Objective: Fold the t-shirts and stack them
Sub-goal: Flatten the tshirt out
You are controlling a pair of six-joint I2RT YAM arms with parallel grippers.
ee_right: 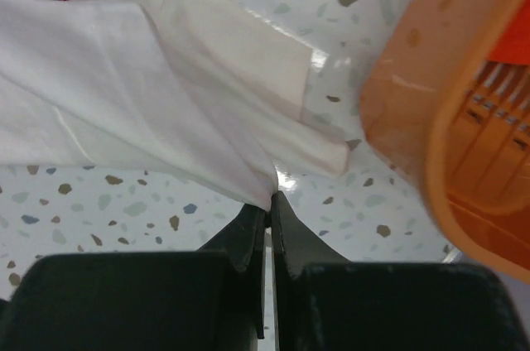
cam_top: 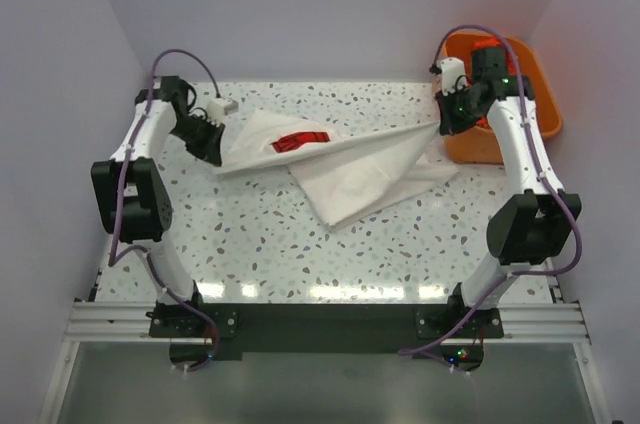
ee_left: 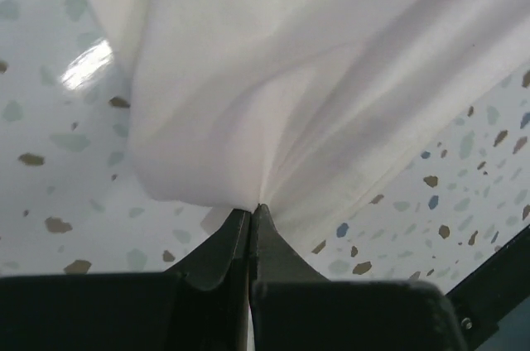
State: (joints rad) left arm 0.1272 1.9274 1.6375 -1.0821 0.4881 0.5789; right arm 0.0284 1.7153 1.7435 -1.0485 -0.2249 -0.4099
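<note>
T-shirt (cam_top: pixel 345 159): one white garment with a red print (cam_top: pixel 300 141), lying spread across the far half of the speckled counter (cam_top: pixel 250 244); not folded. The red print faces up on the left-of-centre part of the cloth. One edge is drawn into a straight ridge running from the left side of the counter to the right side; the rest of the cloth trails off both sides of this ridge and rests on the counter in loose layers.

Left gripper (ee_left: pixel 251 210): jaws pressed together on a pinch of white cloth; no gap visible between the fingers in the left wrist view; the cloth fans out from the pinch point and rises away from the counter. In the top view this gripper sits at the left end of the ridge, at the garment's left corner.

Right gripper (ee_right: pixel 269 200): jaws nearly together, clamped on a corner of the same t-shirt; the right wrist view shows the cloth gathered to a point at the fingertips, with folded layers lying flat on the counter beyond. In the top view this gripper is at the right end of the ridge.

Orange tub (cam_top: pixel 520 119): stands at the far right corner of the counter, just beside the right gripper; slotted wall visible in the right wrist view. A red item (cam_top: pixel 488 44) lies inside; its kind cannot be told.
</note>
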